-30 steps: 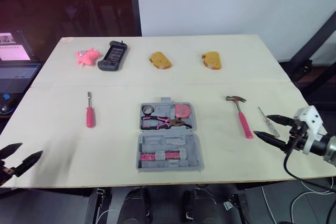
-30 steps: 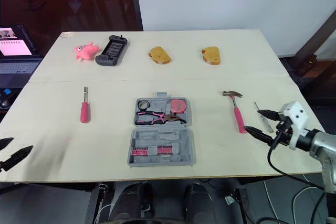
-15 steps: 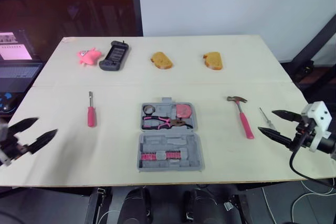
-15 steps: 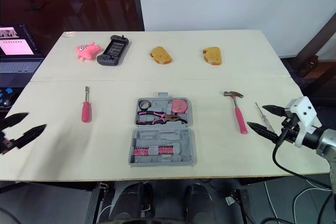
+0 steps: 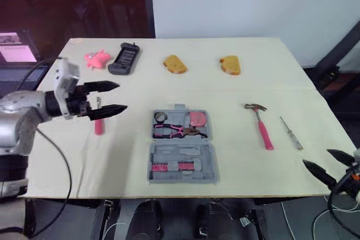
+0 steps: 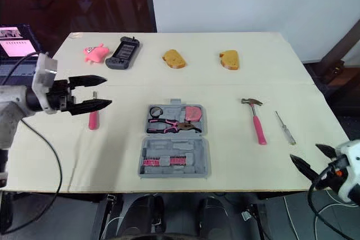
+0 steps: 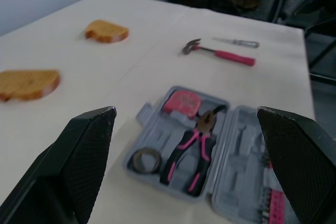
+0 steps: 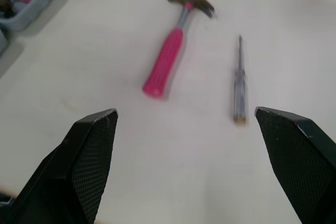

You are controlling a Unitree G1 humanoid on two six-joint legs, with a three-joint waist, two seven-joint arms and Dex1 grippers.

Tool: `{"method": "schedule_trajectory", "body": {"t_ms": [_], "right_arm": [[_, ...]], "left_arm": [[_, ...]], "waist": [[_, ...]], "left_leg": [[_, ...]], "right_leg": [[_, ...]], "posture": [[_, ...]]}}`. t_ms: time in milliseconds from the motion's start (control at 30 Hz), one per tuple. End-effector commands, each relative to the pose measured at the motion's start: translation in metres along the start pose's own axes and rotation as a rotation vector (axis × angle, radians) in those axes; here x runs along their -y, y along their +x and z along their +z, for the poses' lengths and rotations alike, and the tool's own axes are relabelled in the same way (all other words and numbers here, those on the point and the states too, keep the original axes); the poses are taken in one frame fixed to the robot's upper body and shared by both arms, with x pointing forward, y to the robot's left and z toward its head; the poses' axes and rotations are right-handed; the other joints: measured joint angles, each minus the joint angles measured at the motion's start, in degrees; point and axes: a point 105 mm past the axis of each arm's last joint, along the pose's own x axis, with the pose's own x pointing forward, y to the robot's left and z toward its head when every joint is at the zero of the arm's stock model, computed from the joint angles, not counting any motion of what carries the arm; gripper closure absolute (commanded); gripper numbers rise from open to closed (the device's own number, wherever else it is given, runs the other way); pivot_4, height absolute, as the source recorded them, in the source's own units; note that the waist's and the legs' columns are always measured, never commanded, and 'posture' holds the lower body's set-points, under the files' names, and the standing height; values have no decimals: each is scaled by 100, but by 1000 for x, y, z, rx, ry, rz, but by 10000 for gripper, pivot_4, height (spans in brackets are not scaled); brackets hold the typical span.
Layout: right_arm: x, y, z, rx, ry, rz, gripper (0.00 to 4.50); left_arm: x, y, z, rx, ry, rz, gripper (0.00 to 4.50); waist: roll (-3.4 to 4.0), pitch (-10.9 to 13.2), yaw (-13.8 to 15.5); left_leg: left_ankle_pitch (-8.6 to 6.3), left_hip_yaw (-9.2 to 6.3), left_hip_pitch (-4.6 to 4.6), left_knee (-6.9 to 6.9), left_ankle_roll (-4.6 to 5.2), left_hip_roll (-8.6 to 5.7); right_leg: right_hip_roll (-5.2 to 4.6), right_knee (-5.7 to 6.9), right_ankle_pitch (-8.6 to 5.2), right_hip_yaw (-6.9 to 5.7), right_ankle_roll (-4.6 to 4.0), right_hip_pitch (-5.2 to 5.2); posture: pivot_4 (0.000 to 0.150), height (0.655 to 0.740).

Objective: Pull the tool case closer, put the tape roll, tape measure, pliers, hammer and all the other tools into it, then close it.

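Here the case [image 5: 183,147] lies open and flat in the middle of the table [image 5: 236,91], close to the near edge. Its far half holds the tape roll [image 5: 160,117], the pliers [image 5: 179,131] and the tape measure [image 5: 196,118]. Its near half holds a row of pink bits [image 5: 171,167]. The hammer [image 5: 258,123] lies on the table to the right of the case and apart from it, with its head away from the robot and its pink handle toward it. A thin screwdriver [image 5: 291,132] lies just beside the hammer on its right, not touching it. A pink screwdriver [image 6: 92,120] lies left of the case, well apart from it. The left gripper [image 5: 121,96] hangs over that screwdriver with its two fingers spread wide, holding nothing and pointing toward the case. The right gripper [image 5: 316,157] sits at the table's near right corner, on the robot's side of the thin screwdriver. Its fingers are also wide apart and empty. Along the far side lie a pink toy [image 5: 97,59], a console [image 5: 124,59] and two bread slices [image 5: 174,64] [image 5: 230,64].
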Motion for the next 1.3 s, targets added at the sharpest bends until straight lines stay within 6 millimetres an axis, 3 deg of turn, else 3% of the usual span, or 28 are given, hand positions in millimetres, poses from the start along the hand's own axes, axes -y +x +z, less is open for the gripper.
{"method": "schedule_trajectory", "body": {"t_ms": [33, 200, 333, 633, 900, 1000, 1300], "right_arm": [[3, -16, 13, 39, -42, -91, 724], [0, -16, 16, 42, -56, -128, 724], [7, -2, 21, 50, -85, -154, 724], [41, 61, 32, -61, -37, -161, 724], [52, 115, 27, -187, 19, -94, 724], [62, 130, 25, -199, 27, -107, 724], [67, 154, 14, -187, 75, -65, 724]], "left_arm": [[0, 8, 6, -6, 25, -60, 240], [3, 19, 9, -3, 32, -123, 240], [10, 17, 8, -7, 47, -136, 240], [41, 22, 3, 6, 32, -136, 240], [59, 23, 0, 1, 23, -85, 240], [62, 22, -1, 0, 19, -51, 240], [74, 21, -8, -11, -6, 9, 240]], "waist": [[3, -2, -40], [1, 0, -54], [-4, 2, -44], [-3, 3, -95], [-2, 4, -94], [0, 5, -120], [1, 5, -151]], "left_leg": [[0, 0, 2, 0, 0, 0], [0, -8, 4, -1, 1, 2], [0, -11, 2, 0, 1, 0], [1, -8, 1, 2, 4, -4], [1, -2, 1, 8, 4, -5], [2, 1, 0, 7, 4, -5], [4, 10, 0, 8, 1, -5]], "right_leg": [[0, 0, 0, 2, 0, 0], [0, 0, 0, 8, -1, -3], [-3, -2, -1, 9, -3, -3], [-3, 2, 1, 18, -1, -6], [-3, 6, 2, 18, 2, -5], [-2, 7, 2, 16, 4, -5], [-2, 9, 3, 14, 5, -5]], "posture": [[1500, 7188], [1500, 7188], [1500, 7188], [1500, 7188], [1500, 7188], [1500, 7188], [1500, 7188]]}}
